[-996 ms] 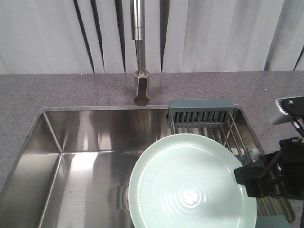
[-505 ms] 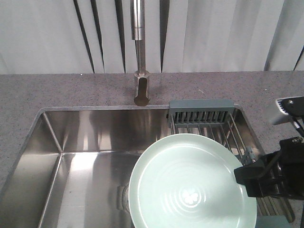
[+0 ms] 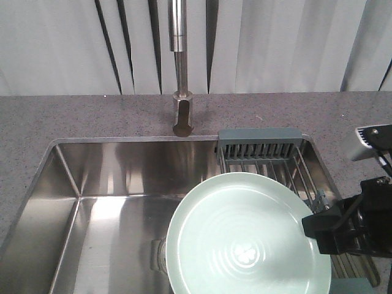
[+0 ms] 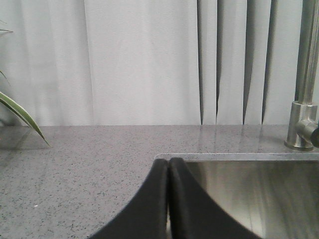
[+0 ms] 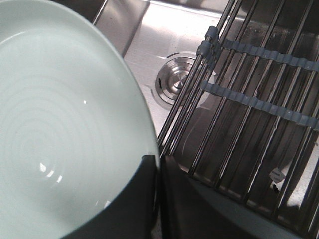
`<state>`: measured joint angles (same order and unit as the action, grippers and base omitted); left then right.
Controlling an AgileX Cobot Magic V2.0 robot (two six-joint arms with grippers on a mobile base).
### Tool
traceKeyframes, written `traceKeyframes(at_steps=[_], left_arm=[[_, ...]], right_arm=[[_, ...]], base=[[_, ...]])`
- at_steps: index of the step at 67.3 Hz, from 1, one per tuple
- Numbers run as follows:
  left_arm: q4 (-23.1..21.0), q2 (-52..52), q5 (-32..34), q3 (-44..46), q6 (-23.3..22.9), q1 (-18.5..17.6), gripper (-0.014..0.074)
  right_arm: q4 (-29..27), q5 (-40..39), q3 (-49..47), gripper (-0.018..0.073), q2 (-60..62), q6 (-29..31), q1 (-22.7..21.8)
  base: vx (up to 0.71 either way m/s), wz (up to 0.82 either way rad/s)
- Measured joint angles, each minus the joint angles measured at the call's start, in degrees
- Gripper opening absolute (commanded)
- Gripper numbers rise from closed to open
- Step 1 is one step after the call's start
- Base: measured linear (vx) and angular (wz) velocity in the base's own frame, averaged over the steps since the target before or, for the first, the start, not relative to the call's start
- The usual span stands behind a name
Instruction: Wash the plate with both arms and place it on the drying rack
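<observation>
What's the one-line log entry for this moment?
right pincer: shut on plate rim | plate: over sink, partly over drying rack | left pincer: shut, empty

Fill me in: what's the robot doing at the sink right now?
The right gripper is shut on the rim of the plate, holding it over the sink right beside the drying rack. The plate does not look set on the rack yet. The left gripper is shut on nothing, off to the side over the counter at the sink's edge. No water shows at the faucet.
</observation>
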<state>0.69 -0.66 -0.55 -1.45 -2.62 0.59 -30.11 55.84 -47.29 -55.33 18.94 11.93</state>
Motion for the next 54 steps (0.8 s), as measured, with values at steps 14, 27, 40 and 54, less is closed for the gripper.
traceKeyframes(at_steps=[14, 27, 40, 54], left_arm=[[0.00, 0.00, 0.00, 0.00, 0.00, 0.00, -0.0006], [0.00, 0.00, -0.03, 0.89, 0.00, 0.00, -0.0006], [0.00, 0.69, -5.91, 11.42, -0.05, 0.00, -0.0006], [0.00, 12.21, -19.53, 27.63, 0.00, 0.00, -0.0006]], right_arm=[[0.00, 0.00, 0.00, -0.0004, 0.00, 0.00, 0.00], [0.00, 0.00, 0.00, -0.0004, 0.00, 0.00, 0.00], [0.00, 0.00, 0.00, -0.0004, 0.00, 0.00, 0.00], [0.00, 0.00, 0.00, -0.0004, 0.00, 0.00, 0.00]], base=[[0.00, 0.00], [0.00, 0.00], [0.00, 0.00], [0.00, 0.00]])
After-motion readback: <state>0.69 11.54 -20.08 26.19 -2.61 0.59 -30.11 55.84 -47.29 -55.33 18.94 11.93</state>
